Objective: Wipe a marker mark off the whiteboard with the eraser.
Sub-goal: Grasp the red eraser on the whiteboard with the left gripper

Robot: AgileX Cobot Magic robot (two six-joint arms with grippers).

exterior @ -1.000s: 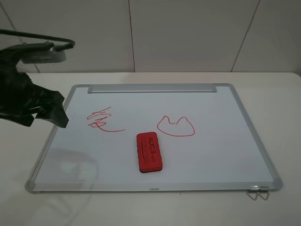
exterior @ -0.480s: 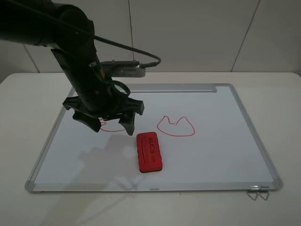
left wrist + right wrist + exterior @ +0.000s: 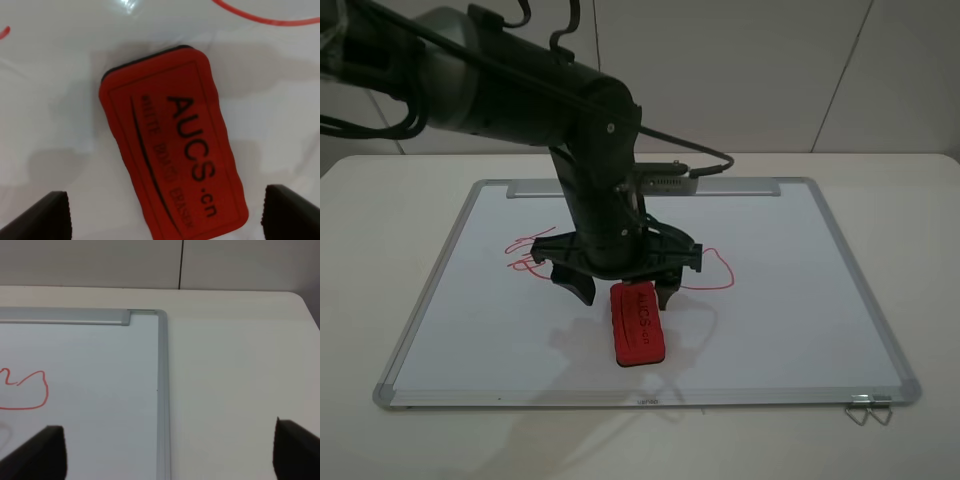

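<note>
The whiteboard (image 3: pixel 800 300) lies flat on the table. On it rests the red eraser (image 3: pixel 638 325), lettered "AUCS", which fills the left wrist view (image 3: pixel 172 145). My left gripper (image 3: pixel 622 288) hangs open over the eraser's far end, one finger on each side and neither touching it; in its own view (image 3: pixel 165 215) only the dark fingertips (image 3: pixel 37 217) show. The marker mark (image 3: pixel 523 250) lies left of the arm, its tail hidden. My right gripper (image 3: pixel 165 452) is open and empty facing toward the whiteboard's (image 3: pixel 100 390) right frame, and is out of the exterior high view.
A closed red two-humped outline (image 3: pixel 717 272) sits right of the arm, partly covered, and shows in the right wrist view (image 3: pixel 25 390). The tray strip (image 3: pixel 740 187) runs along the far edge. A metal clip (image 3: pixel 868 408) lies at the near right corner. White table surrounds the board.
My left arm has swept from the board's left edge across to the middle and now stands over the eraser, covering part of the scribble. The eraser has not moved.
</note>
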